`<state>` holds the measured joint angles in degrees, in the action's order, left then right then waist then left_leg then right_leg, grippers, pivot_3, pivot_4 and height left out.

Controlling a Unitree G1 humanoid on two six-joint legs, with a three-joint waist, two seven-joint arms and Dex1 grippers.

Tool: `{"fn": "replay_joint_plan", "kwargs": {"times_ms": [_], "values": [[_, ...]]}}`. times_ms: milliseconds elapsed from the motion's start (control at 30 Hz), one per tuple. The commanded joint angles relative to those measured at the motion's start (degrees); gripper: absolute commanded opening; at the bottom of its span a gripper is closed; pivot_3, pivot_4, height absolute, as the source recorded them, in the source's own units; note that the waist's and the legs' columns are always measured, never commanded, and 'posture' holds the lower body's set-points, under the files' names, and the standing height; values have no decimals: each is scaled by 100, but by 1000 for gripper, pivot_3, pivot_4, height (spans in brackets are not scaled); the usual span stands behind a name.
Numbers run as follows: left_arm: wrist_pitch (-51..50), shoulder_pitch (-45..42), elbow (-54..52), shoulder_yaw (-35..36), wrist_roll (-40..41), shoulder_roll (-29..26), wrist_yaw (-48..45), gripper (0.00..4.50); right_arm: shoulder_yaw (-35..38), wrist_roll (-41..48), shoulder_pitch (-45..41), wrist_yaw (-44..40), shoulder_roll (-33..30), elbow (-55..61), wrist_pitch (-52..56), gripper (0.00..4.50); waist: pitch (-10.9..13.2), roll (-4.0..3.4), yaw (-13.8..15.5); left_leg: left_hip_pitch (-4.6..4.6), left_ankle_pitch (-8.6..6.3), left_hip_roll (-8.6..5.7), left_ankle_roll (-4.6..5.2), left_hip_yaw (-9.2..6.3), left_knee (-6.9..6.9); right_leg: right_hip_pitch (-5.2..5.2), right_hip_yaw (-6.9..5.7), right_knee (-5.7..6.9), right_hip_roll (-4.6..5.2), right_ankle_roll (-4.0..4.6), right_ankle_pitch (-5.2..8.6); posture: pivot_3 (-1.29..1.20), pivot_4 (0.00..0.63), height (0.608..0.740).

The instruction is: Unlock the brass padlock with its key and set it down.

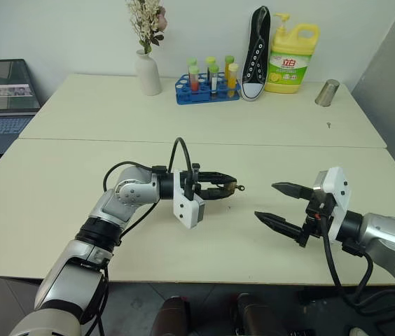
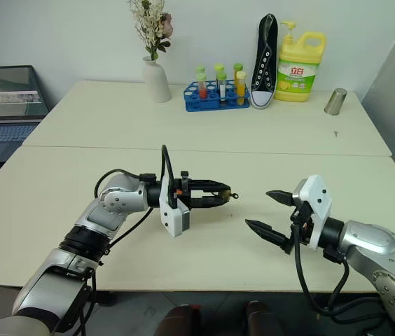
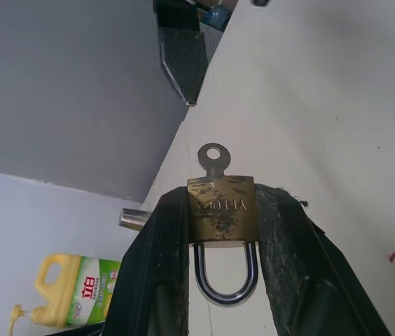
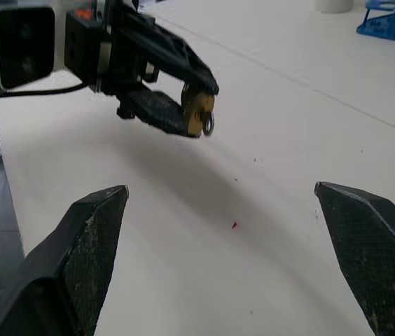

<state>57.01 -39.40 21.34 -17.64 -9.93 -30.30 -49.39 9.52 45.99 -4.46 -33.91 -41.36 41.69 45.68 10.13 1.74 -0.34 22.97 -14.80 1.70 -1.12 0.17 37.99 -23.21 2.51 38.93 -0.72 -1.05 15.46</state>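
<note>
The small golden-yellow brass padlock (image 3: pixel 221 208) sits pinched between the two black fingers of the left gripper (image 1: pixel 223 188), held clear above the pale bench (image 1: pixel 64 175). In the left wrist view its thin silvery U-shaped shackle (image 3: pixel 225 274) points back toward the wrist, and the small silvery key (image 3: pixel 213 159) already stands in the lock's outer face, its ring end sticking out beyond the fingertips.

So the lock's long axis runs along the left fingers, and the key's ring points away from them — straight across the gap toward the right gripper (image 1: pixel 278 204). That one hangs well apart, jaws spread wide with nothing between them, facing the key end; the right wrist view shows lock and ring ahead of its two open fingers (image 4: pixel 92 241).

The right arm is the free one and the one facing the key's ring. The coming move probably turns on bringing those wide jaws in along that same line to nip the ring — a very small target.
</note>
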Motion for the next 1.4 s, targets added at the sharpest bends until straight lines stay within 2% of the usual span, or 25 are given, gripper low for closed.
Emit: {"fn": "replay_joint_plan", "kwargs": {"times_ms": [33,300,600,900,1000,1200,1300,1333,1400], "values": [[211,-117,-28,74,-153,-66,289,968,-39,222,-252,20,55,-12,54,4500,0,0,0,0,0,0,0,1,0,0,0,0,0,0,0,0,150,740],[296,1,-148,98,-484,-191,734,968,-286,618,-934,182,579,-698,316,4500,0,0,-9,-2,0,1,0,1,0,0,-1,2,-1,1,-1,0,150,740],[379,21,-144,48,-673,-270,1066,968,-760,454,-1296,-116,665,-1079,306,4500,0,0,-9,-1,0,1,0,0,0,0,-3,2,2,1,-1,0,150,740],[425,7,-111,2,-721,-321,1186,968,-882,475,-1537,-288,753,-1377,334,4500,0,-1,-11,-2,0,2,0,1,0,0,-5,4,2,10,-6,0,150,740],[415,7,-111,-1,-733,-342,1210,968,-895,480,-1613,-329,797,-1467,344,3859,0,-1,-10,-2,0,2,0,-1,0,0,-6,4,2,11,-7,0,150,740],[405,24,-149,-38,-750,-366,1233,968,-963,454,-1725,-409,852,-1619,356,1689,0,-1,-10,-2,0,2,0,0,0,0,-7,4,2,24,-14,0,150,740],[378,40,-176,-46,-732,-368,1234,968,-985,434,-1752,-438,851,-1667,349,374,0,-1,-10,-1,0,2,0,0,0,0,-7,4,2,26,-15,0,150,740],[375,44,-183,-48,-734,-370,1234,968,-993,433,-1760,-452,849,-1677,351,62,0,-1,-9,-1,0,2,0,1,0,0,-7,4,2,26,-15,0,150,740],[364,55,-196,-41,-741,-367,1246,968,-1019,428,-1782,-504,832,-1701,369,0,0,-1,-9,-2,0,2,0,1,0,-1,-8,4,2,27,-16,0,150,740]]}}
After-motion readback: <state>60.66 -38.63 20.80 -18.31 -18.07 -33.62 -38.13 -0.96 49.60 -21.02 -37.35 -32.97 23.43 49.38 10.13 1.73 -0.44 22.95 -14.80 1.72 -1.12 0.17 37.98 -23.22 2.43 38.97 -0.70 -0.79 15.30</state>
